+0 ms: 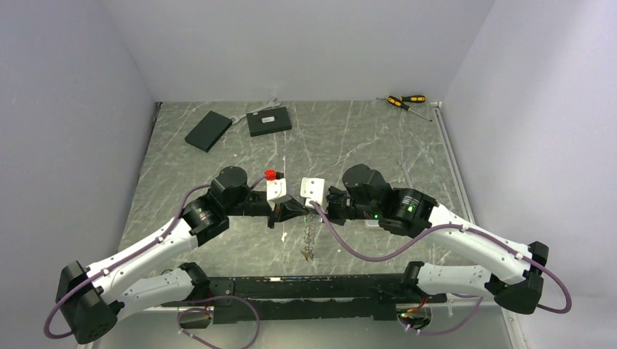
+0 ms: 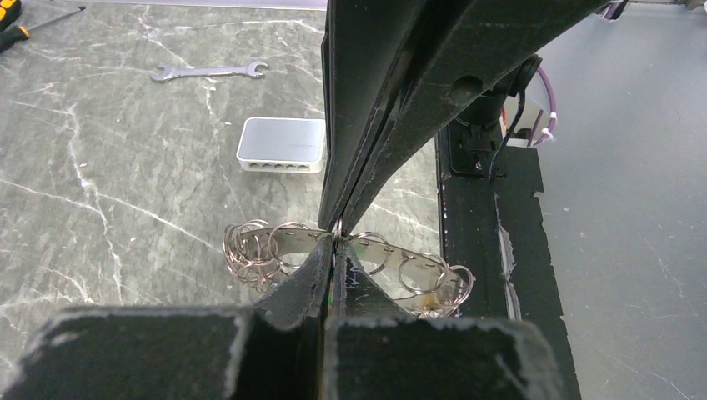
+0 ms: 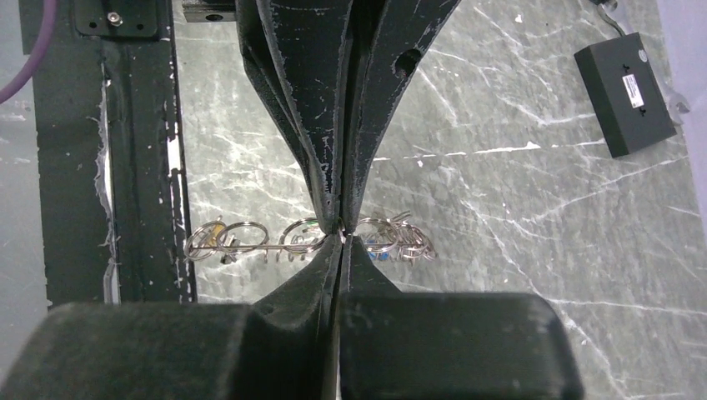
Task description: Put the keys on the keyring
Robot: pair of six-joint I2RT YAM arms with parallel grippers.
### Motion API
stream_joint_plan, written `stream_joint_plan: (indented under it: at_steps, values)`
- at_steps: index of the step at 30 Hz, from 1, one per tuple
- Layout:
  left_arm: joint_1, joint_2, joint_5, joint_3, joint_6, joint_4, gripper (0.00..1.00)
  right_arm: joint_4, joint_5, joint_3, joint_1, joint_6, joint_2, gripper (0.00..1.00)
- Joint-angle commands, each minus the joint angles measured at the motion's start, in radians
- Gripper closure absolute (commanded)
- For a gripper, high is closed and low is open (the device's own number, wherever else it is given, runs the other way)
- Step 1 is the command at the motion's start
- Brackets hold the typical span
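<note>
The left gripper [image 2: 338, 237] is shut tight. Its two black jaws pinch the thin silver metal keyring [image 2: 367, 250], a wire loop with many small round rings strung on it. Some rings bunch up just to the left of the jaws, and more sit just to the right. Past the jaws, farther out on the grey marble table [image 2: 100, 167], lies a small white plastic box [image 2: 281, 143]. Beyond that box lies a flat silver metal wrench [image 2: 208, 72].

The right gripper [image 3: 342, 229] is shut too, and it pinches the same keyring. Rings stick out on both sides of its jaws, close to the tips. A flat black box [image 3: 625, 92] lies well off to the right of these jaws.

From above, the two grippers meet tip to tip, and the keyring hangs down between them. Small keys [image 1: 308, 253] dangle at its low end, too tiny to see well.
</note>
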Motion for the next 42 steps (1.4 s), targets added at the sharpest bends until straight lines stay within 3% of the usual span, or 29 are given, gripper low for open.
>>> stream_joint_plan:
  at_steps: [1, 7, 11, 13, 14, 16, 26, 42]
  values:
    - [-0.001, -0.019, 0.01, 0.052, 0.023, 0.041, 1.0, 0.012, 0.005, 0.042, 0.002, -0.013, 0.004, 1.0]
    - [-0.001, -0.025, -0.019, 0.063, 0.032, 0.019, 0.97, 0.065, 0.023, 0.016, 0.001, -0.019, -0.036, 1.0]
    - [0.0, -0.044, -0.075, 0.079, 0.054, -0.008, 0.56, 0.153, 0.04, -0.036, 0.002, -0.036, -0.103, 1.0]
    - [-0.001, -0.063, -0.089, 0.08, 0.068, -0.008, 0.42, 0.163, 0.04, -0.046, 0.002, -0.039, -0.122, 1.0]
    - [0.0, -0.075, -0.095, 0.082, 0.075, -0.031, 0.4, 0.166, 0.04, -0.05, 0.002, -0.039, -0.129, 1.0]
    - [0.0, -0.087, -0.1, 0.092, 0.088, -0.049, 0.4, 0.175, 0.04, -0.06, 0.002, -0.034, -0.145, 1.0]
    - [-0.001, -0.066, -0.073, 0.094, 0.064, 0.014, 0.6, 0.261, 0.017, -0.115, 0.0, 0.005, -0.244, 1.0]
    - [-0.003, -0.005, 0.012, 0.075, -0.051, 0.167, 0.6, 0.42, 0.004, -0.214, -0.001, 0.093, -0.332, 1.0]
